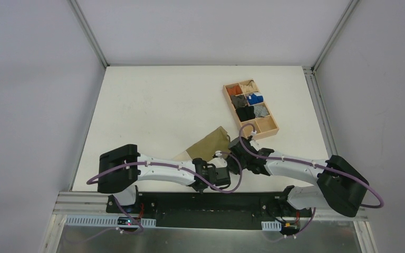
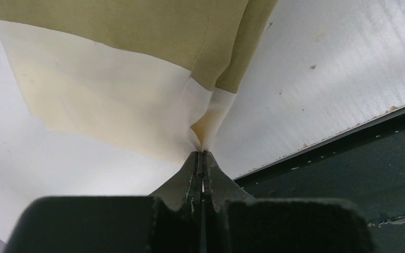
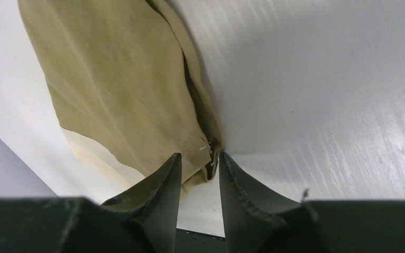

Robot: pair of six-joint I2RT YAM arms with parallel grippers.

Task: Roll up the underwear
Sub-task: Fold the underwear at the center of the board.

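Note:
The olive-khaki underwear lies flat on the white table near the front edge, between my two grippers. In the left wrist view its cream-white waistband faces me. My left gripper is shut on a pinched fold of that waistband; it also shows in the top view. In the right wrist view the khaki fabric fills the upper left. My right gripper is open, its fingers straddling a seamed corner of the garment without closing on it; it also shows in the top view.
A wooden compartment box stands at the back right and holds several small orange, black, blue and grey fabric bundles. The table's front edge and the dark base rail lie just in front of the left gripper.

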